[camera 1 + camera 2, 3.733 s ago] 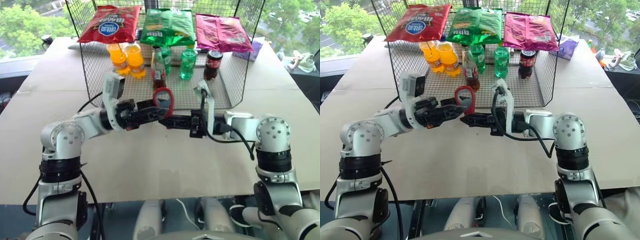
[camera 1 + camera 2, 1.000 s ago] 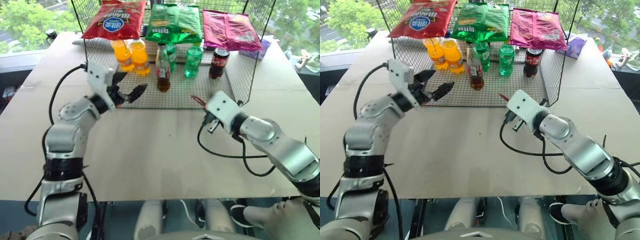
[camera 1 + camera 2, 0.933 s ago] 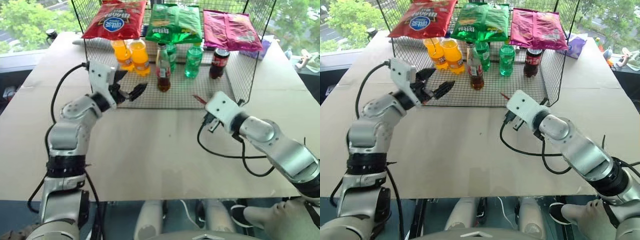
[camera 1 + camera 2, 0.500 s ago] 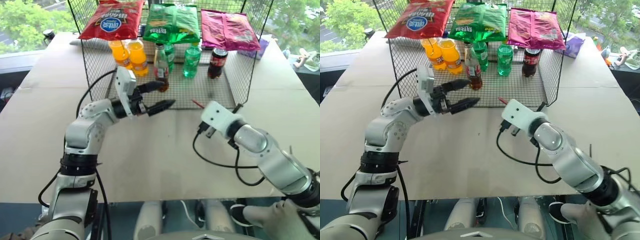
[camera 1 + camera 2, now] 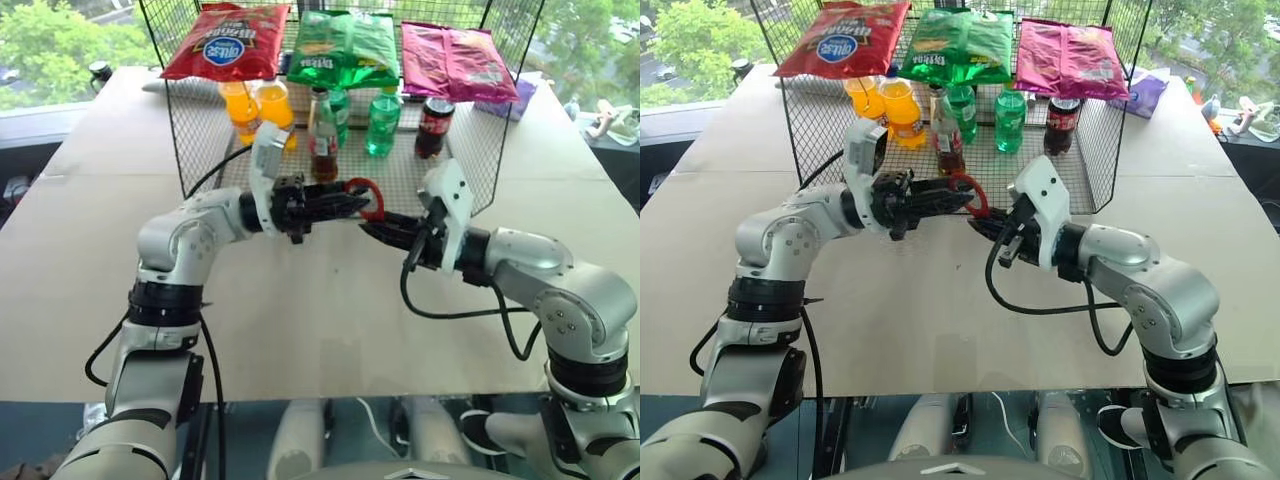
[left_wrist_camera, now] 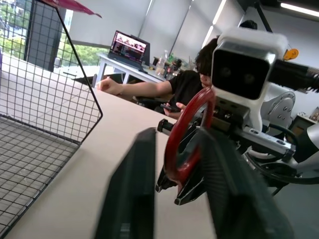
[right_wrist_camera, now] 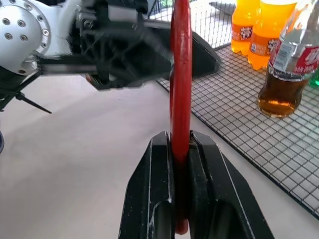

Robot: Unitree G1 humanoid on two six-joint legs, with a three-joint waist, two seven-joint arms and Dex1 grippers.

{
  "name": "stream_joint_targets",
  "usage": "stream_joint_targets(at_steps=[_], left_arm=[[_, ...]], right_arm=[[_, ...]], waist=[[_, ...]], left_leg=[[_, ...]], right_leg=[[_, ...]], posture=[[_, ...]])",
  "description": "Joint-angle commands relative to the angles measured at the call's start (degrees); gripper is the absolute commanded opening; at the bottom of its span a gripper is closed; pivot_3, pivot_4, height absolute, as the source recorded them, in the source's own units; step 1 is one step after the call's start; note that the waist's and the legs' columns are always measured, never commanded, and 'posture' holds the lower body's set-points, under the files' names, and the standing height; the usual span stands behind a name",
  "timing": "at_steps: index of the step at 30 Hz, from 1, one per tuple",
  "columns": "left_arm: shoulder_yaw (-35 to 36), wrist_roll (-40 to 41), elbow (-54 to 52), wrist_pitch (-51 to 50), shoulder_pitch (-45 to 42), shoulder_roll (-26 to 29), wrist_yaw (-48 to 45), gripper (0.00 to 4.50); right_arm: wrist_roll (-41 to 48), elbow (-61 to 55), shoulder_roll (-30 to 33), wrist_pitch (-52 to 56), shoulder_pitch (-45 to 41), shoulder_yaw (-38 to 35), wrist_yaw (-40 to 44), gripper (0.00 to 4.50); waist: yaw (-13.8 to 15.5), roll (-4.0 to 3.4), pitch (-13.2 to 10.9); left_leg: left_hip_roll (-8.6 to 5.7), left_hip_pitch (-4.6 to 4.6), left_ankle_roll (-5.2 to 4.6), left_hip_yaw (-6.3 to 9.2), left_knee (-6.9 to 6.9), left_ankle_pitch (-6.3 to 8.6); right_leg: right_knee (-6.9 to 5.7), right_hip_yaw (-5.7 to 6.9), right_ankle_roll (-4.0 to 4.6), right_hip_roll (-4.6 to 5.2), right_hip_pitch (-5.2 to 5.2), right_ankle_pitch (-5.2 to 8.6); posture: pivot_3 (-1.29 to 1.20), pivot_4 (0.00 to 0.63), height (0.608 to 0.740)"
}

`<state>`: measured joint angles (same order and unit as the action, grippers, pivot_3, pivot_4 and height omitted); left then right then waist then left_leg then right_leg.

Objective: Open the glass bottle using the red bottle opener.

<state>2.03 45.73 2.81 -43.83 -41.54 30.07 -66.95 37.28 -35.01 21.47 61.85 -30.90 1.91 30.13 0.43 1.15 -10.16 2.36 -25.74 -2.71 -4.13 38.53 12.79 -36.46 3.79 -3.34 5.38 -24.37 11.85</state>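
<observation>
The red bottle opener (image 7: 180, 94) is held above the bare front of the counter (image 5: 300, 320), in front of the wire basket (image 5: 195, 150). Its handle is clamped between the closed fingers of the right end effector (image 7: 180, 149), and its ring stands upright. The left end effector (image 5: 350, 203) is met there from the other side, its fingers drawn together at the ring; whether the ring is actually pinched by them cannot be told. Farther back, the glass bottle (image 5: 322, 140) is seen upright on the mesh floor of the basket, its cap on, well apart from both end effectors. Orange bottles (image 5: 255, 108) are set beside it, and green bottles (image 5: 380, 122) and a cola bottle (image 5: 431, 126) to its right. Snack bags (image 5: 345, 45) are laid across the basket's top edge.
</observation>
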Motion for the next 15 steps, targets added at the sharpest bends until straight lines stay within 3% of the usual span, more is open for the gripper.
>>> stream_joint_targets(at_steps=[1, 5, 11, 15], left_arm=[[1.8, 2.1, -2.3, -0.9, -0.6, -0.1, 0.1, 0.07], [3.1, 3.6, -2.5, -2.4, -0.7, -0.8, 1.2, 0.07], [7.0, 6.6, -2.4, -4.5, -0.8, -4.0, 8.1, 0.00], [8.4, 7.6, -3.0, -4.8, -0.3, -5.3, 11.6, 0.00]], right_arm=[[3.2, -2.0, -0.2, 1.0, -0.9, -0.7, -0.5, 0.00], [6.7, -0.6, -1.3, 2.9, -1.5, -2.5, -2.1, 0.00], [16.3, 1.7, -9.2, 7.3, -1.5, -11.6, -11.7, 2.53], [22.2, 1.1, -12.5, 8.0, -0.3, -16.0, -19.1, 2.53]], waist=[[0.0, 0.00, 0.0], [0.2, 0.00, 0.0], [0.2, 0.00, 0.0], [0.2, 0.00, 0.0]], left_leg=[[0.00, 0.00, -0.01, -0.01, 0.00, 0.00], [0.00, 0.02, -0.08, 0.01, 0.01, 0.05], [0.00, 0.06, -0.07, 0.07, 0.04, 0.04], [-0.02, 0.05, -0.01, 0.06, 0.06, 0.00]], right_leg=[[0.00, 0.00, 0.00, 0.00, 0.00, 0.00], [-0.07, 0.01, 0.00, 0.01, 0.01, 0.00], [-0.19, -0.02, 0.00, 0.01, 0.00, -0.01], [-0.19, -0.04, 0.00, 0.03, 0.00, -0.01]], posture=[[0.00, 0.150, 0.740], [0.00, 0.150, 0.740], [0.00, 0.150, 0.740], [0.00, 0.150, 0.740]])
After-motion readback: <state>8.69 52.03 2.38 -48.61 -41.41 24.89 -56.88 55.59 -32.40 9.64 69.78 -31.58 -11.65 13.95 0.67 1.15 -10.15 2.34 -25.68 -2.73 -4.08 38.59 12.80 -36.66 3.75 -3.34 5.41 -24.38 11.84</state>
